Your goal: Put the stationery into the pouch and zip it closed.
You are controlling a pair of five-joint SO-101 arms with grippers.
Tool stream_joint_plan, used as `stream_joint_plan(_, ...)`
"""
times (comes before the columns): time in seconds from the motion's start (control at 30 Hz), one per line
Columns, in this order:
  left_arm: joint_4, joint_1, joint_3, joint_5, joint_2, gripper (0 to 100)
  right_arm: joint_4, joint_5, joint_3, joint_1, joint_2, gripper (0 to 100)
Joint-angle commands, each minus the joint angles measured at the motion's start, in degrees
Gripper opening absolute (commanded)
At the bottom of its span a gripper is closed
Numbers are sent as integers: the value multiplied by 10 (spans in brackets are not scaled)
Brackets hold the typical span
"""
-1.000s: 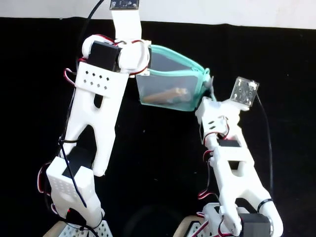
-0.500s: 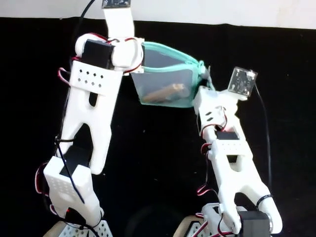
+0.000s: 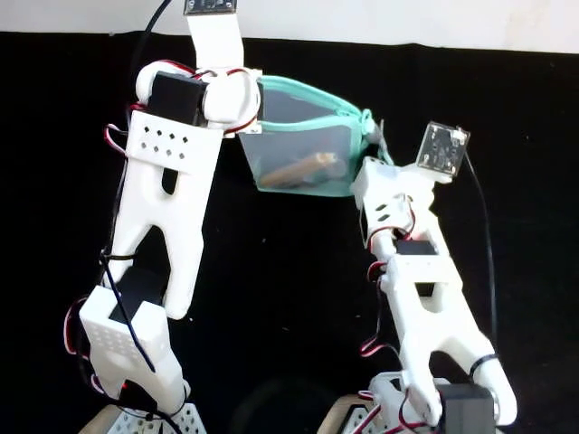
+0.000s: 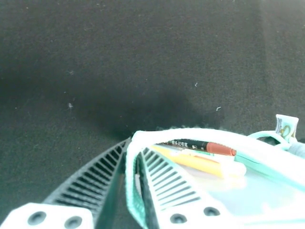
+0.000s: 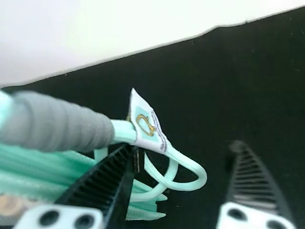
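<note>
The left pincer (image 4: 134,146) is clamped tight on the mint rim of the pouch (image 3: 303,149). Its ribbed black fingers (image 4: 167,183) press on either side of the fabric at one end. The right pincer (image 5: 182,147) stands wide apart with nothing in its hold, and it sits at the pouch's other end, by the zip.

The black counter (image 3: 298,298) spreads below both pincers. A white strip (image 3: 407,18) runs along the counter's far edge, beyond them.

The pouch hangs from the left pincer alone. It is a clear-sided bag with mint trim, and its body sags below the left pincer's grip. How far the zip is drawn cannot be told.

Inside the pouch, just past the left pincer's fingertips, a black pen (image 4: 190,143) with a red band and a yellow pen (image 4: 190,161) lie side by side, touching.

A grey ribbed sleeve (image 5: 52,125) lies against the mint zip tape, off to the side of the right pincer. From there a mint loop (image 5: 202,177) of cord curls into the gap between the right pincer's fingers, close by one finger and well apart from the other. A small white tag (image 5: 147,121) sits on the loop, just beyond the nearer fingertip.
</note>
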Motion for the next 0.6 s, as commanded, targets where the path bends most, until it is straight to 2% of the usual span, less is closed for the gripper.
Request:
stream_joint_plan(0.0,3,8,15,-4,13,7,-18,42,-27,3,50,35)
stream_joint_plan(0.03,4,8,15,-4,13,7,-39,49,-29,3,70,0)
stream_joint_plan(0.1,4,8,15,-4,13,7,-92,60,-28,4,103,32)
stream_joint_plan(0.23,4,7,15,-4,13,7,-171,103,-27,20,135,7)
stream_joint_plan(0.4,4,7,15,-4,13,7,-182,147,-22,73,135,6)
stream_joint_plan(0.57,4,7,15,-4,13,7,-182,150,19,110,133,6)
